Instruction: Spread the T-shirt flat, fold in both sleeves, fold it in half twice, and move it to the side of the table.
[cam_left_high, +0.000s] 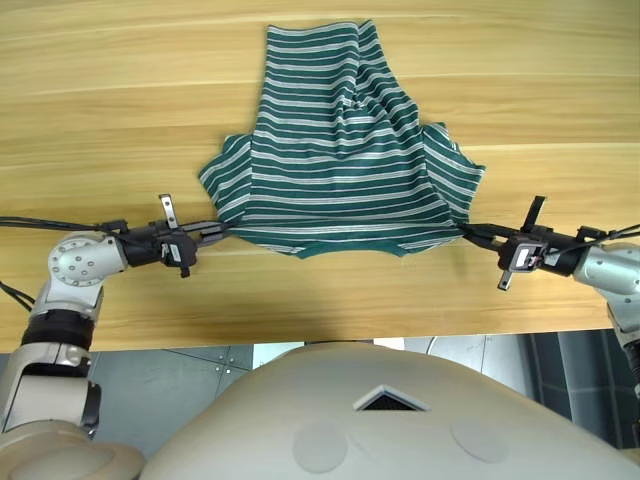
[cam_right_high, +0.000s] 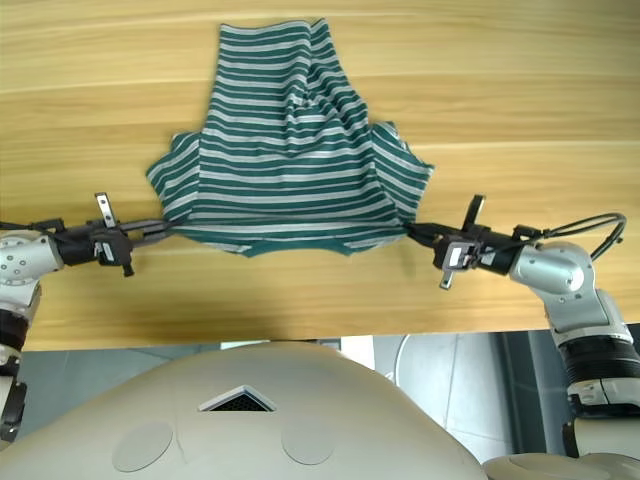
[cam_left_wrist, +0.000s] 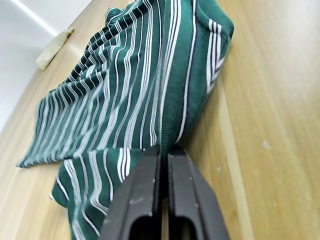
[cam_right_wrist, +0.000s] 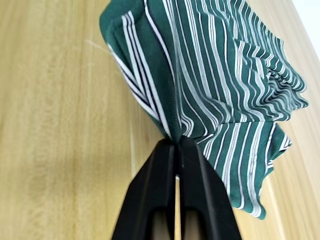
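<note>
T-shirt (cam_left_high: 340, 150), dark green with thin white stripes, lies on the wooden tabletop (cam_left_high: 100, 100), roughly centred in front of the robot and near the front edge. It is not flat. The cloth is bunched, with raised folds and a deep crease running down the middle. The far end is narrow and gathered, and the near part spreads wide. A sleeve flares out on each side of the wide part, both of them rumpled. A plain green band runs along the near edge, which sags a little in the middle between the two corners.

Left tool (cam_left_high: 222, 231) is low over the tabletop at the shirt's near left corner. It is clenched on a pinch of fabric, and the left wrist view shows both fingers pressed together with cloth coming out from between the tips. Right tool (cam_left_high: 466, 231) is at the near right corner, also low. It is clenched on the cloth too, and the right wrist view shows the fingers closed with the striped edge drawn to a point at the tips. The tools are well apart, one at each side, with the shirt's near edge stretched between them. Both arms come in from the sides, roughly level with each other.

A small pale beige thing (cam_left_wrist: 54, 46) sits at the far tabletop edge beyond the shirt; I cannot tell what it is.
</note>
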